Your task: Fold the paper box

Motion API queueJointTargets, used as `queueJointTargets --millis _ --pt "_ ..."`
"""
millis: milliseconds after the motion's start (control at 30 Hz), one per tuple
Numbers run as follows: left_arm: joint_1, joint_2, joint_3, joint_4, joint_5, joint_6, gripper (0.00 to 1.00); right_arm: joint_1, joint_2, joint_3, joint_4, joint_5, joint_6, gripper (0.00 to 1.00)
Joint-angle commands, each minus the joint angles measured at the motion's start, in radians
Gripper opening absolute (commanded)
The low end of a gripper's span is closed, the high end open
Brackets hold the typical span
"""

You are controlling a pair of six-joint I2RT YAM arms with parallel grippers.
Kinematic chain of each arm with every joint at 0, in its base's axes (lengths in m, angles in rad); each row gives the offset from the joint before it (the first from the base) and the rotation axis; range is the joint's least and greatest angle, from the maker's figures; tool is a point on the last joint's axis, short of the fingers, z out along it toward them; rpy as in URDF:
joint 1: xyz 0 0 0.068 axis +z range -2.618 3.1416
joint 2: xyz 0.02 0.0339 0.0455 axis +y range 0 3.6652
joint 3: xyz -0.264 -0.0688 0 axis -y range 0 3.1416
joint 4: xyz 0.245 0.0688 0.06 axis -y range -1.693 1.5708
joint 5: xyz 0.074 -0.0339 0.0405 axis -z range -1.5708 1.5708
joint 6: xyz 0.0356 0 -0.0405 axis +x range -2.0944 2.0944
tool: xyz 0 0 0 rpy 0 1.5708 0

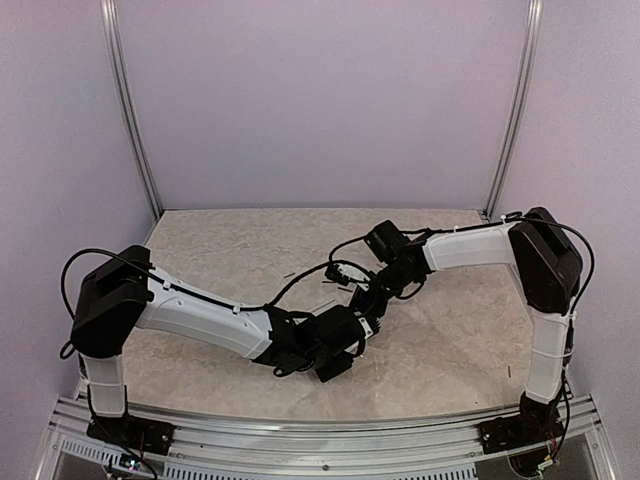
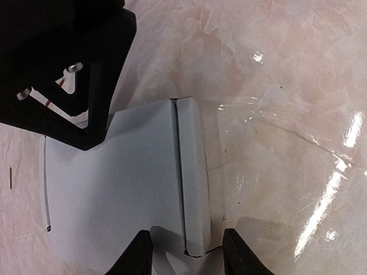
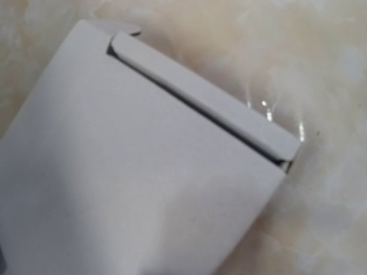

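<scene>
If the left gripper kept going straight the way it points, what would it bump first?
Most likely the paper box: its folded flap lies right ahead, between the left gripper's open fingers. Depth is hard to judge.

A beige, marbled counter [image 1: 230, 240] sits inside plain lilac walls [image 1: 320, 100]. One metal post [image 1: 130, 110] rises at 10 o'clock, a second post [image 1: 512, 110] at 2 o'clock. A ribbed metal rail [image 1: 330, 432] runs along 6 o'clock. Bright streaks of light [image 2: 330, 195] glare off the glossy counter.
</scene>
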State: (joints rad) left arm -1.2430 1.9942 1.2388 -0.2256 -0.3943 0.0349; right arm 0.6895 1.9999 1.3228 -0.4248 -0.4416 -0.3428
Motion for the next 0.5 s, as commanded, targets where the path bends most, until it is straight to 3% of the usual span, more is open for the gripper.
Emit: queueJointTargets --millis 0,233,467 --pt "-0.001 0.004 -0.006 -0.09 0.002 0.003 0.41 -0.001 0.064 -0.037 -0.08 0.035 -0.006 0.34" --pt "-0.001 -0.062 -0.038 -0.079 0.098 -0.009 0.43 -0.001 0.068 -0.037 -0.083 0.033 -0.005 0.34" --pt "0.011 -0.047 -0.028 -0.101 0.087 -0.029 0.43 -0.001 0.073 -0.037 -0.083 0.03 -0.005 0.34"
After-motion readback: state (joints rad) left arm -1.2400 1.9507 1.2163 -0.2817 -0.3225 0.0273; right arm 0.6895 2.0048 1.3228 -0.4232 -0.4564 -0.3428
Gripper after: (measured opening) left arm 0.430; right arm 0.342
